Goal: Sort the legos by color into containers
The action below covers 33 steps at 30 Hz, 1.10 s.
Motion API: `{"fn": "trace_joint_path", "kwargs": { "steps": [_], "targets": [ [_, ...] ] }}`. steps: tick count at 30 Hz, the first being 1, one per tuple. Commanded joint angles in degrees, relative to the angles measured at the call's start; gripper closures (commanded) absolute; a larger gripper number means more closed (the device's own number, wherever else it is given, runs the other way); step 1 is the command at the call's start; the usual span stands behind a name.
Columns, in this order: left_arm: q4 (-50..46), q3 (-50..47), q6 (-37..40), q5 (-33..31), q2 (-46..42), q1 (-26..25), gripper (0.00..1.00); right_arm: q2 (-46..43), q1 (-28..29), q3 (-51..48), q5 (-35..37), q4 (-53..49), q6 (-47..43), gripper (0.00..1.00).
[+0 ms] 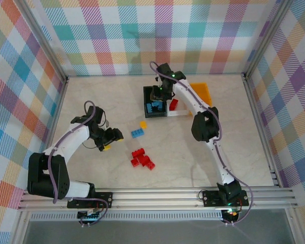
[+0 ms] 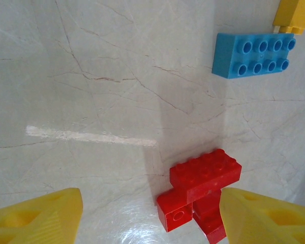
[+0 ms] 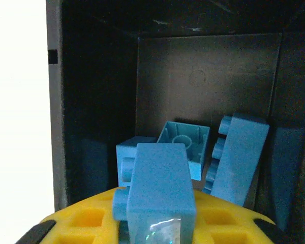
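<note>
Hovering over the black rectangular plastic bin (image 3: 96, 101) at twelve o'clock on the bench (image 1: 254, 142), the right fingers (image 3: 91, 221) are clamping a small blue studded plastic brick (image 3: 160, 185). Other blue bricks (image 3: 239, 152) are leaning untidily inside (one on edge), so a release here is risking a bounce out. The left fingers (image 2: 40, 218) are standing wide and empty; the stacked red studded plastic bricks (image 2: 203, 175) at their five o'clock are threatening to lift as a clump.

White tubular links and black joint housings on the left arm (image 1: 71, 140) and right arm (image 1: 221, 162) alike. Lilac cables (image 1: 95, 113) looped along each. Black bases (image 1: 229, 192) at the foot. Yellow fingers (image 2: 35, 218), moulded with hollow triangular pockets. Pinpoint green lamp (image 1: 172, 76) near the right wrist, another at its base.
</note>
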Motion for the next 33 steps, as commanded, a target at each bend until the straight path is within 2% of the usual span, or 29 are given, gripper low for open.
{"fn": "trace_joint_path", "kwargs": {
  "steps": [1,5,12,19,24,33],
  "targets": [
    [-3.2,2.6,2.6,0.7,1.2,0.7,0.28,-0.1,0.1,0.6,-1.4,3.1,1.4,0.77],
    [-2.9,3.7,2.6,1.1,2.5,0.7,0.28,0.2,0.1,0.7,-1.9,4.0,1.8,0.76],
    [-1.8,4.9,2.2,1.0,4.7,-0.8,0.27,-0.5,0.0,0.8,-2.1,4.0,1.8,0.54],
    [0.3,8.6,0.9,-0.8,9.4,-5.7,0.13,-5.2,-0.4,0.1,-2.4,2.3,1.4,0.46],
    [0.4,15.0,0.2,-4.4,15.9,-11.0,0.0,-14.0,-0.4,-9.5,-4.8,2.1,0.7,0.42],
    [-0.9,25.8,-3.9,-10.2,28.5,-17.6,0.0,-31.6,-0.3,-33.1,-5.7,4.9,-1.8,0.41]
  ]
}}
